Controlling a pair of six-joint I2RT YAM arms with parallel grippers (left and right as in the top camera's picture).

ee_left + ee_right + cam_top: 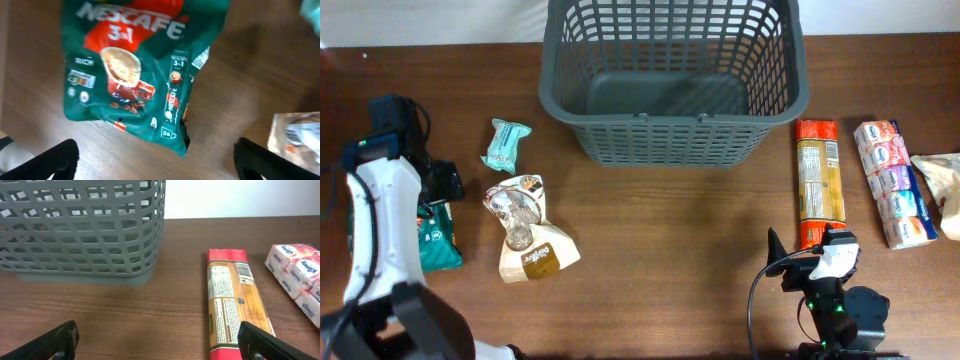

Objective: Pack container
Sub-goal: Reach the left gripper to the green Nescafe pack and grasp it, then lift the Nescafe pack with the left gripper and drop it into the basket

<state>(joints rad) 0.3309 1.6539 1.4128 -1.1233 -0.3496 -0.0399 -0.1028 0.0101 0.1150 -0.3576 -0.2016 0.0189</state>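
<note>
At the left edge of the surface, the left gripper is held released over a green Nescafé packet, which lies flat. Its fingers are spread wide and nothing is grasped. To the right, a small teal packet is seen, and nearer the front edge a brown and white bag. The basket stands upright at the middle of the far edge, apart from all the packets. Right of it a long red pasta pack is laid, then a tissue pack, then a beige bag at the right edge. By the front edge, the right gripper is also released, just beside the near end of the pasta pack.
</note>
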